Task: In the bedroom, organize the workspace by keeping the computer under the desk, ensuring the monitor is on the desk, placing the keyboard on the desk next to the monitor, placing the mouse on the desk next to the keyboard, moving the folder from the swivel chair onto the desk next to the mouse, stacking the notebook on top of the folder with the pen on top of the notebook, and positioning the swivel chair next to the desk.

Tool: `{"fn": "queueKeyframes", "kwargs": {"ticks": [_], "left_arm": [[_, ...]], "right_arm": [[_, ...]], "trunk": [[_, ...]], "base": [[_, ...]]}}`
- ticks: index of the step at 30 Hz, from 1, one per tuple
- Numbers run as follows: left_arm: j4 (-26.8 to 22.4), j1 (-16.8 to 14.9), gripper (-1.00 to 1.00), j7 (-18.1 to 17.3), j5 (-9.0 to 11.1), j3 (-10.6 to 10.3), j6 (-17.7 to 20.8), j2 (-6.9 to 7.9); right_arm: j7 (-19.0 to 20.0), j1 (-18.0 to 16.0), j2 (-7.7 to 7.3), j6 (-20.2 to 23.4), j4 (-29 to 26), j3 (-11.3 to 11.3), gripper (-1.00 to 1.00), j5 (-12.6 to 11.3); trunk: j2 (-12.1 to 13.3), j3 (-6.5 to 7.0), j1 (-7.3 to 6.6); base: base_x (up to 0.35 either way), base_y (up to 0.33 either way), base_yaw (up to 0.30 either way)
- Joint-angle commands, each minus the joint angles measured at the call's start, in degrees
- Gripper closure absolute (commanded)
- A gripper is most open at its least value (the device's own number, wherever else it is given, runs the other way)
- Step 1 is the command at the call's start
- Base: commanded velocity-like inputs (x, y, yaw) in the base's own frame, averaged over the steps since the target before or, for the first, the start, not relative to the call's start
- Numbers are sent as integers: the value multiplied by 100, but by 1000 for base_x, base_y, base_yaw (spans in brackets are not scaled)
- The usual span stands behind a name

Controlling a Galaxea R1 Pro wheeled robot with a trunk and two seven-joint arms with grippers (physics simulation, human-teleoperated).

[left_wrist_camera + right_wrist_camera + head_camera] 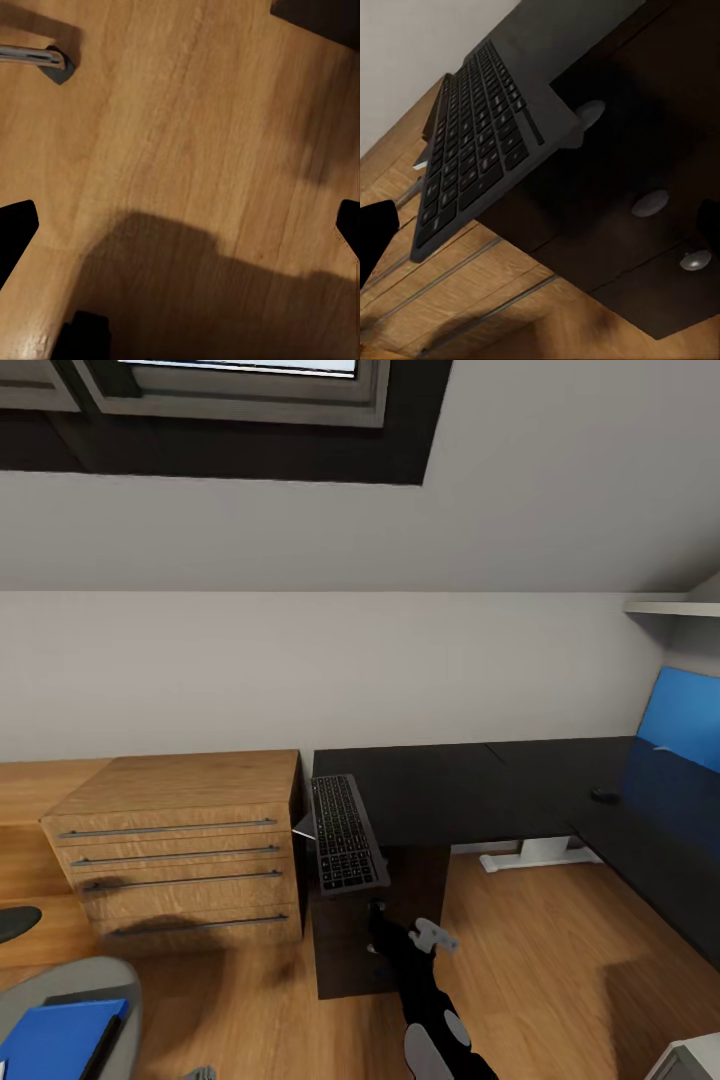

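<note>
The black keyboard (345, 845) lies lengthwise on the left end of the desk (450, 790), its near end hanging over the front edge. In the right wrist view the keyboard (480, 142) juts out above the black drawer pedestal (645, 217). My right gripper (378, 920) is just below and in front of it, open, touching nothing. A small dark mouse (603, 795) sits on the desk near the blue back panel (685, 720). The blue folder (55, 1035) rests on the swivel chair's grey seat (95, 975). My left gripper (180, 225) is open over the floor.
A light wooden drawer cabinet (180, 850) stands against the desk's left end. A chrome chair leg with a caster (45, 58) is close to the left gripper. A pale boxy corner (690, 1060) shows at the lower right. Wooden floor (540, 960) lies in front of the desk.
</note>
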Motion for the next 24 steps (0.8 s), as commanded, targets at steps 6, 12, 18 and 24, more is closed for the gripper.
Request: {"fn": "queueKeyframes", "kwargs": {"ticks": [6,12,18,24], "left_arm": [[-12,-1,-100,-28,59,96,32,4],[-13,-1,-100,-26,58,129,36,9],[-19,-1,-100,-24,61,135,40,12],[-27,-1,-100,-24,62,135,40,13]], "right_arm": [[202,-6,-27,-35,-77,31,-100,-276],[305,-6,-38,-33,-92,37,-100,-332],[336,-6,-40,-33,-86,44,-100,-367],[339,-6,-42,-28,-85,36,-100,-991]], "trunk": [[-3,-6,0],[-3,-6,0],[-3,-6,0],[-3,-6,0]], "base": [[0,0,0],[0,0,0],[0,0,0],[0,0,0]]}}
